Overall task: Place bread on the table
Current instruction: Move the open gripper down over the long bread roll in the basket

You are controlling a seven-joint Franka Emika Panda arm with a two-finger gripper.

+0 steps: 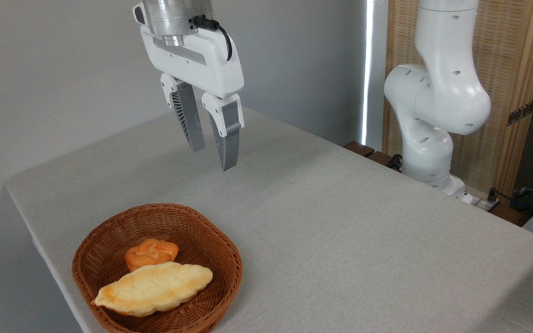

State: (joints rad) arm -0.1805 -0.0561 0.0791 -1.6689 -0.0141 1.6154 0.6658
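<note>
Status: task not begun as far as visible. The long, pale golden braided bread loaf w/ pointed ends is lying inside the brown woven wicker basket, toward the basket's 6 o'clock side, one tip resting against the rim at approx 7 o'clock. The small round orange bun is sitting just behind it, at approx 12 o'clock from the loaf, touching or nearly so; can't tell which.

The white two-finger hand is hanging high above the bench, fingers pointing down, parted fully, holding nothing. It is sitting at approx 12–1 o'clock from the basket, well apart from the loaf, not over it.

The light grey-beige cloth-covered bench is showing plenty of bare surface at the basket's 3 o'clock.

Done: nothing. Left (judgement): bringing the hand over the basket, descending, gripping the loaf across its narrow width, lifting clear of the rim, setting down on cloth, releasing. The gap needs no widening first. The bun is crowding the far side; a finger may be nudging it on descent.
</note>
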